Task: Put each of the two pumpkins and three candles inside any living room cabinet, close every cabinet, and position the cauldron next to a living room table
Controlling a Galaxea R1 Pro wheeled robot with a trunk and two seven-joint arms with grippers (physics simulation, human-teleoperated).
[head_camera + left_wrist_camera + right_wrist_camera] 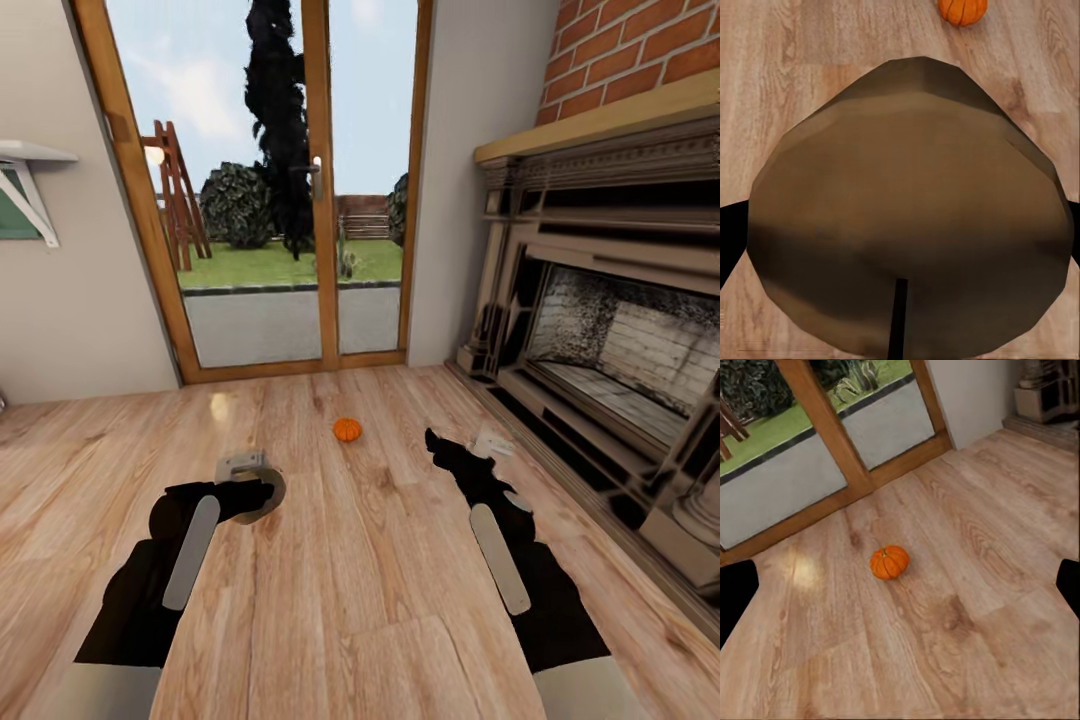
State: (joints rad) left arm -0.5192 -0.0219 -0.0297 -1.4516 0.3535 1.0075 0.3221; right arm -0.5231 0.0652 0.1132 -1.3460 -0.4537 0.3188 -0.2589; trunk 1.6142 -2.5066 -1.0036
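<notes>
On the wood plank floor (pixel 380 560), a bit in front of the glass doors (pixel 290 190), sits one little orange pumpkin (pixel 347 429). It's on its own, nothing touching it, roughly midway between the two arms and a little past both of them toward the doors.

Left gripper (pixel 262 492) is carrying a round brownish candle. From the left wrist camera the candle blocks almost everything, with the pumpkin (pixel 962 10) peeking over its edge. I can't actually see the fingers around it, so the grip itself is hard to judge, but the candle hangs off the floor at the end of that arm.

Right gripper (pixel 436 442) is spread wide with nothing in it; the right wrist camera shows the two dark fingertips (pixel 736 592) at opposite edges and the pumpkin (pixel 889 562) on the floor between them, well apart from both.

Brick fireplace (pixel 620 300) runs along the right side of the doors.
</notes>
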